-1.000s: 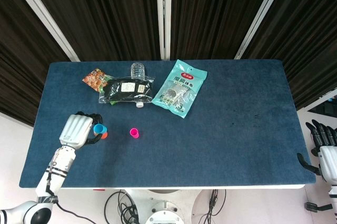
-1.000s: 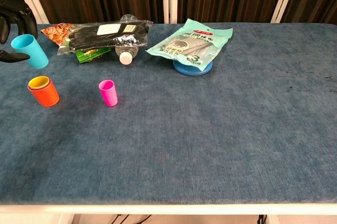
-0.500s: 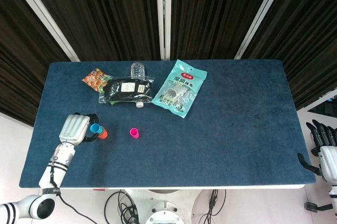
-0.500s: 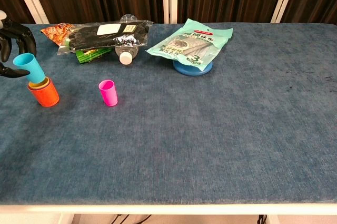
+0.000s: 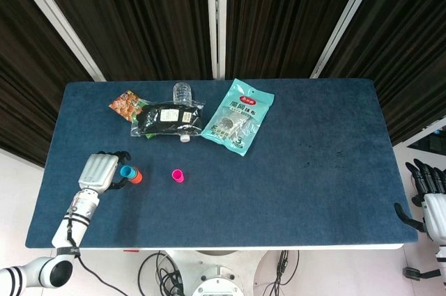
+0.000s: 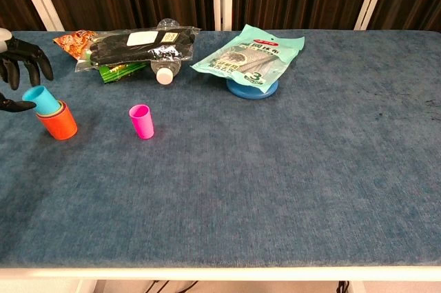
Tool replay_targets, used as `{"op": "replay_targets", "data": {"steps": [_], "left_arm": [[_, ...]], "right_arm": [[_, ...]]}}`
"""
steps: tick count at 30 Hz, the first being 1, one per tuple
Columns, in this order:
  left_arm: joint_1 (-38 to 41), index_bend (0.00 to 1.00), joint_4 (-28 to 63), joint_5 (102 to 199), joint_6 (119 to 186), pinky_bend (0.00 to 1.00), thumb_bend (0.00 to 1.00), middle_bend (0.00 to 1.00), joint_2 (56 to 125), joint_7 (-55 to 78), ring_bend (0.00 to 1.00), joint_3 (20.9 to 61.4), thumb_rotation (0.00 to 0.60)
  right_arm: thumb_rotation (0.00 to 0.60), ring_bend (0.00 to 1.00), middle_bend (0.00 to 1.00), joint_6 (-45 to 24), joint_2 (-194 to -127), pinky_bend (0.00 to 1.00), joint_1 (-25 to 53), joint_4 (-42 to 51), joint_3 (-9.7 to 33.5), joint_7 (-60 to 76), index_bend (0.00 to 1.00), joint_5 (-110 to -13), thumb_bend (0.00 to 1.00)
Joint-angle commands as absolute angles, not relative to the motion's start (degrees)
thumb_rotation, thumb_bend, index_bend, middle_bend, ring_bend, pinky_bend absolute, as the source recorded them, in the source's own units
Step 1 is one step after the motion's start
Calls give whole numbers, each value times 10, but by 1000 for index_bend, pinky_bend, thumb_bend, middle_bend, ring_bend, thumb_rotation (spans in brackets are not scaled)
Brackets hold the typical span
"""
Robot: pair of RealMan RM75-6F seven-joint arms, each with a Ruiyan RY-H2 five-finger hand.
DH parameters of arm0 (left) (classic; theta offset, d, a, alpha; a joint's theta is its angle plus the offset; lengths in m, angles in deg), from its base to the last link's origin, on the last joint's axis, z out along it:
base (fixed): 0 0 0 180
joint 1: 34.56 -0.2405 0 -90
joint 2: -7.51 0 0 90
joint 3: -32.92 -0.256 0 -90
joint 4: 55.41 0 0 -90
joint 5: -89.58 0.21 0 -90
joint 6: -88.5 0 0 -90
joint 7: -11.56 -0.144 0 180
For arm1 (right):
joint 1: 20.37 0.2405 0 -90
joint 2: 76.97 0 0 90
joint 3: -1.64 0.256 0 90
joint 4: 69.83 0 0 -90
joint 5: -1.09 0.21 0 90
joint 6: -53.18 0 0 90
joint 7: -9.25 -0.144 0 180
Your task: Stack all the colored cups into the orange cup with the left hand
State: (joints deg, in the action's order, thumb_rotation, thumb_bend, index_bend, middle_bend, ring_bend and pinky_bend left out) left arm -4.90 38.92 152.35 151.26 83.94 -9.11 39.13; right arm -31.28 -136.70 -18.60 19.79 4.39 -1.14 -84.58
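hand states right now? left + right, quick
Left robot hand: open, fingers spread beside the blue cup, which sits in the orange cup.
Right robot hand: off the table's edge; open or closed cannot be told.

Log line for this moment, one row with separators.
left robot hand: fingers spread beside blue cup | blue cup: nested in orange cup | pink cup: loose on table | right robot hand: off table

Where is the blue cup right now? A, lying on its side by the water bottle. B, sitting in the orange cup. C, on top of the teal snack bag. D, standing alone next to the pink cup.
B: the blue cup sits tilted in the orange cup.
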Motion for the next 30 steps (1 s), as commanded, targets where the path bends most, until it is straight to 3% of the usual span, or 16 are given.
{"op": "replay_targets", "data": {"steps": [1, 7, 16, 22, 30], "left_arm": [[-54, 152, 389, 1549, 1532, 243, 243, 179, 841, -76, 174, 392, 600], [-52, 147, 415, 1590, 1547, 230, 231, 176, 833, -63, 155, 396, 600], [8, 151, 434, 1579, 1483, 237, 220, 190, 857, -156, 157, 399, 600], [26, 205, 403, 1537, 1482, 279, 218, 242, 918, -224, 220, 395, 600], [46, 224, 388, 1511, 1465, 303, 218, 284, 949, -232, 293, 399, 600]], "right_arm": [[600, 0, 0, -313, -1367, 0, -185, 198, 44, -10, 0, -846, 273], [600, 0, 0, -310, -1367, 0, -183, 203, 45, -4, 0, -846, 273], [600, 0, 0, -317, -1356, 0, -185, 221, 45, 8, 0, -850, 273], [600, 0, 0, -313, -1358, 0, -187, 215, 42, 1, 0, -846, 273], [600, 0, 0, -311, -1364, 0, -188, 197, 41, -16, 0, -843, 274]]}}
